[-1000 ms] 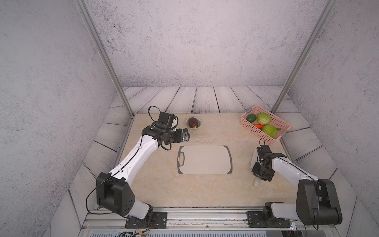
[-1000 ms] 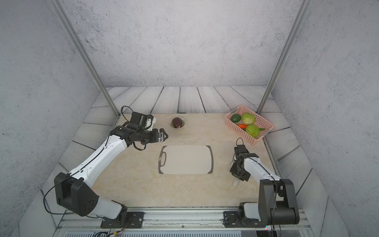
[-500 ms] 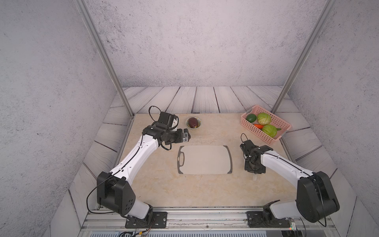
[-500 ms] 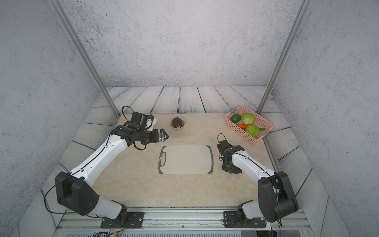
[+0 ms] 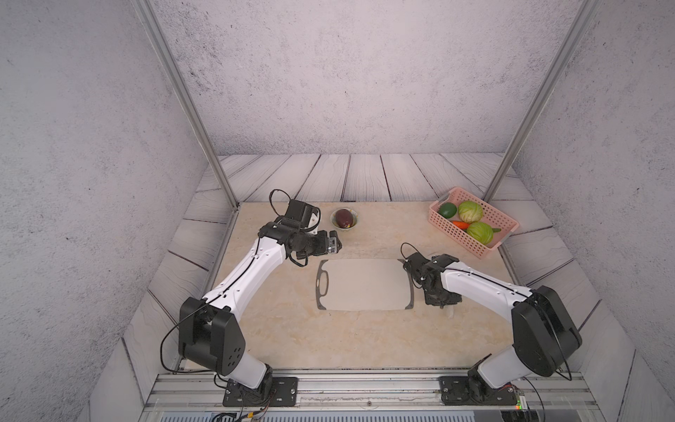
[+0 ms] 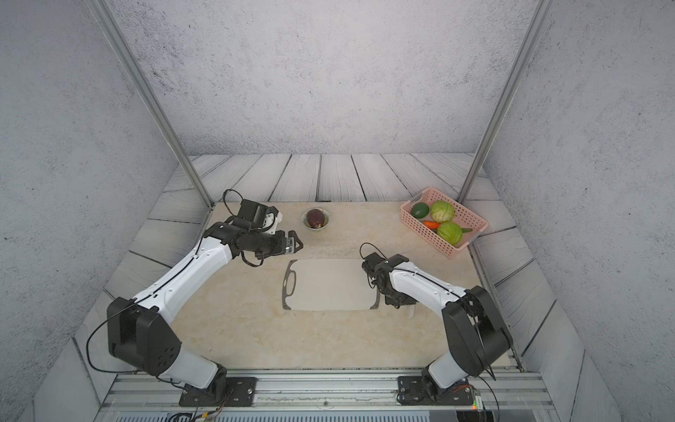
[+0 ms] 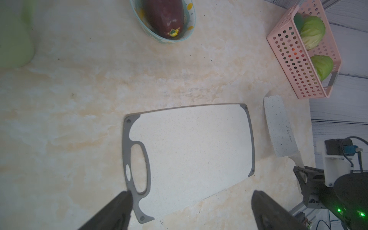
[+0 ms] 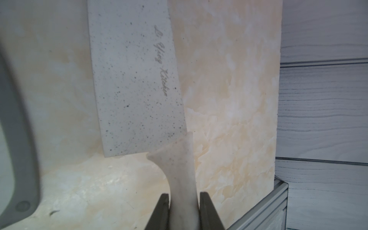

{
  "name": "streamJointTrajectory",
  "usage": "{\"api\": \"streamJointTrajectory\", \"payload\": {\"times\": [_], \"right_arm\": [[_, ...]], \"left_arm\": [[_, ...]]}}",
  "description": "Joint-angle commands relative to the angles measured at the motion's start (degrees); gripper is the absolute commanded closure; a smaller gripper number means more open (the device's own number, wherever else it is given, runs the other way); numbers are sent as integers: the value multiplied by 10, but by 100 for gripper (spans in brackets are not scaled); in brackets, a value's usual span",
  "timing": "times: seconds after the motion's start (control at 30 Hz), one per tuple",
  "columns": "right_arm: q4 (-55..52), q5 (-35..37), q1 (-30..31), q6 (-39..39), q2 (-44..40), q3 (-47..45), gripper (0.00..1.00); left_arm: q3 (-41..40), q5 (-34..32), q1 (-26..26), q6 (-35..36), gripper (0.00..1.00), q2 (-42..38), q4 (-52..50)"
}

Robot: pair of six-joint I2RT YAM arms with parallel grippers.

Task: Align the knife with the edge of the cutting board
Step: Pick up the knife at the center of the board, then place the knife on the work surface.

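The beige marbled desk (image 5: 292, 339) carries everything. The left arm (image 5: 248, 270) reaches in from the near left corner and the right arm (image 5: 482, 288) from the near right corner.

The cutting board (image 5: 365, 285) lies flat in the middle of the desk, long sides parallel to the near edge, its handle slot toward the left edge. A pink basket (image 5: 471, 237) of green and orange vegetables sits at the far right corner.

The knife (image 7: 278, 127) is on the right-edge side of the board, just beside the short end without the slot. A narrow strip of bare desk separates them. The blade points toward the far edge and the handle toward the near edge, running almost but not quite parallel to that board end. Whether the blade rests on the desk or is slightly raised is unclear.

A small bowl (image 5: 344, 219) holding a dark purple eggplant (image 5: 343, 217) stands near the far edge, left of centre.

The right claw (image 8: 184, 197) is clamped on the knife's handle. The left claw (image 7: 192, 193) is spread wide and empty, above the desk beyond the board's far left corner.
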Motion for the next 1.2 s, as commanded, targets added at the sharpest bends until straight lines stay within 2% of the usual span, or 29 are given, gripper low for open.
{"api": "streamJointTrajectory", "payload": {"times": [0.0, 0.3, 0.43, 0.6, 0.97, 1.17], "right_arm": [[-44, 69, 27, 32, 25, 24, 100], [-94, 127, 101, 87, 109, 65, 100], [-105, 135, 124, 108, 139, 79, 100], [-149, 180, 146, 138, 172, 109, 100], [-258, 220, 193, 187, 279, 208, 100], [-278, 228, 205, 192, 298, 230, 100]], "left_arm": [[17, 10, -3, 1, 2, 5, -9], [19, -11, 2, -7, 2, 5, -18], [12, -31, 22, -26, 2, -9, -15], [2, -55, 49, -47, 2, -29, -10], [-10, -57, 85, -70, 2, -48, -2], [-10, -49, 90, -72, 2, -44, -1]]}}
